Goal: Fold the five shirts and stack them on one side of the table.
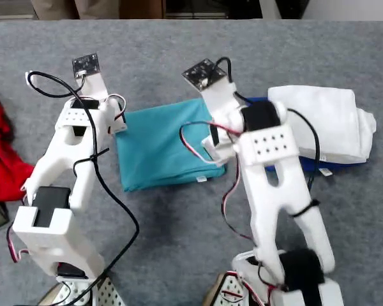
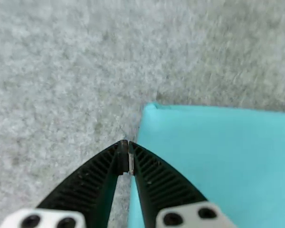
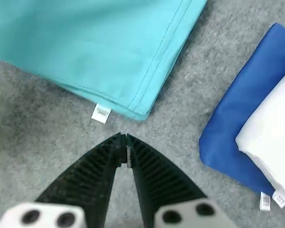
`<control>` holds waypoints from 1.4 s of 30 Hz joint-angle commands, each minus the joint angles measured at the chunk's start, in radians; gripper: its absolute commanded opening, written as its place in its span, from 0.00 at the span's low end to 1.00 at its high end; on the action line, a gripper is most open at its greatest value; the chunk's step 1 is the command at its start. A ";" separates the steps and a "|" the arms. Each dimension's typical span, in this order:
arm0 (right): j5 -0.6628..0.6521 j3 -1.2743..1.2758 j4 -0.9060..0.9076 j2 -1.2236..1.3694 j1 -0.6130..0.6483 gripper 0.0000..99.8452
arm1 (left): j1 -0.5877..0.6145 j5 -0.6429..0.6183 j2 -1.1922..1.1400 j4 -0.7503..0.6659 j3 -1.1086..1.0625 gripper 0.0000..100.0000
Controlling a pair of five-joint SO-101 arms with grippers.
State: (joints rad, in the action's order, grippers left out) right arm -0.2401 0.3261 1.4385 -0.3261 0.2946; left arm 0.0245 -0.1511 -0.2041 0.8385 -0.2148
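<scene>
**While both grippers sit empty, a folded teal shirt waits for the stack**

Since the teal shirt (image 1: pixel 163 146) already lies folded flat on the grey table (image 1: pixel 179 51) between the two arms, the step in hand looks like carrying it to the pile. That pile sits at the table's right side: a white shirt (image 1: pixel 325 121) folded on top of a blue shirt (image 3: pixel 237 123). A red shirt (image 1: pixel 0 159) lies crumpled at the left edge, not yet folded.

The left gripper (image 2: pixel 125 148) has its jaws pressed together on nothing, its tip just beside one corner of the teal shirt. The right gripper (image 3: pixel 123 143) is likewise closed and empty, over bare table between the teal shirt's tagged corner and the blue shirt.

To do this well, both grippers would need to open and pinch all layers at two corners of one edge. Lifting evenly should keep the fold from sliding apart. Setting it squarely over the white shirt should keep the pile neat.
</scene>
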 commanded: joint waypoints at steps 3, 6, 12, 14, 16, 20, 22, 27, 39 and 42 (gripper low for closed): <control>0.012 0.150 -0.204 -0.074 -0.012 0.01 | 0.020 -0.066 -0.031 0.089 0.153 0.02; 0.074 0.171 -0.249 -0.021 -0.016 0.01 | 0.015 -0.069 -0.076 0.126 0.195 0.02; 0.129 0.171 -0.247 0.136 -0.015 0.01 | -0.023 -0.069 -0.130 0.155 0.230 0.02; 0.129 0.171 -0.247 0.176 -0.012 0.01 | -0.018 -0.069 -0.145 0.150 0.235 0.02; 0.129 0.171 -0.253 0.206 -0.012 0.01 | -0.017 -0.069 -0.168 0.120 0.229 0.02; 0.129 0.171 -0.270 0.246 -0.010 0.01 | -0.017 -0.069 -0.220 0.089 0.244 0.02; 0.126 0.171 -0.278 0.259 -0.015 0.01 | -0.017 -0.068 -0.243 0.097 0.272 0.02; 0.123 0.171 -0.304 0.286 -0.015 0.01 | -0.018 -0.063 -0.263 0.097 0.290 0.02; 0.123 0.176 -0.334 0.406 -0.038 0.01 | -0.017 -0.063 -0.263 0.095 0.290 0.02; 0.121 0.177 -0.354 0.427 -0.074 0.01 | -0.017 -0.063 -0.263 0.095 0.290 0.02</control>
State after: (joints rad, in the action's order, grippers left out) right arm -0.1220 0.5010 1.1101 0.0944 0.2654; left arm 0.0123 -0.2156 -0.4757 0.9444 0.0245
